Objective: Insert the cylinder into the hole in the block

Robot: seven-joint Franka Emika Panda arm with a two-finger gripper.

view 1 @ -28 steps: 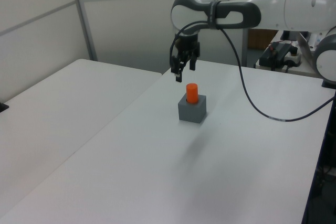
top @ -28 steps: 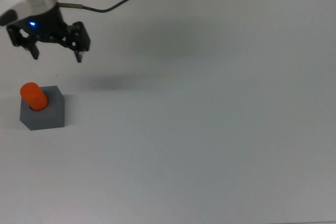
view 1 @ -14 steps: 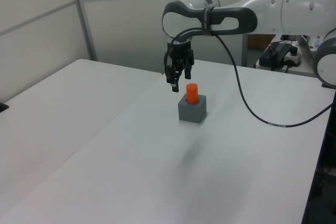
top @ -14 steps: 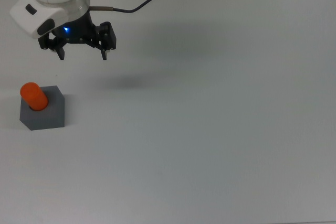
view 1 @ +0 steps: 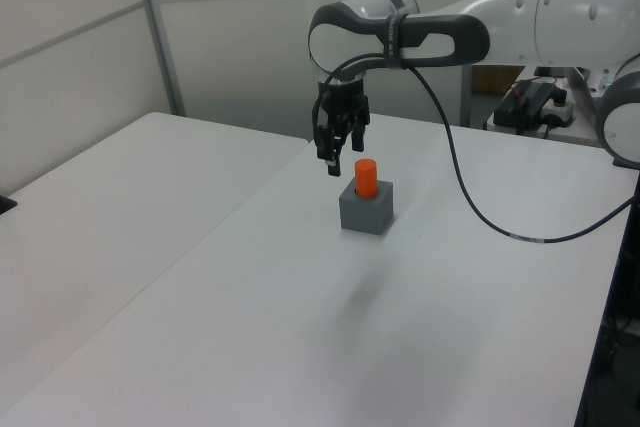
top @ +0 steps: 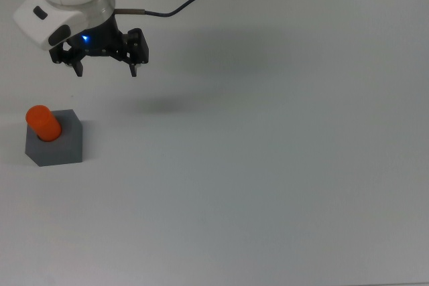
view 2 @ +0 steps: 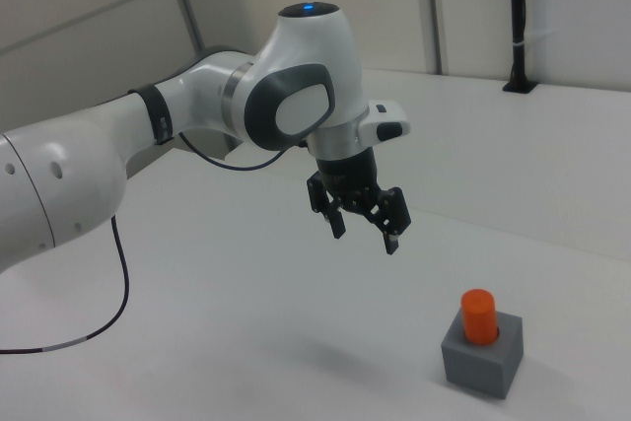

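The orange cylinder stands upright in the round hole of the dark grey block near the top view's left edge; its upper half sticks out above the block. Both show again as the cylinder in the block in the left view, and as the cylinder in the block in the right view. My gripper hangs in the air, open and holding nothing, above and to the right of the block in the top view. It is the gripper in the left view and the gripper in the right view.
The white table spreads wide to the top view's right. A black cable loops from the wrist down over the table. A second white table adjoins on the left view's left, and equipment stands behind.
Over the last second the gripper moved away from the block toward the top view's right. It has held still for the last half second. Cylinder and block have not moved.
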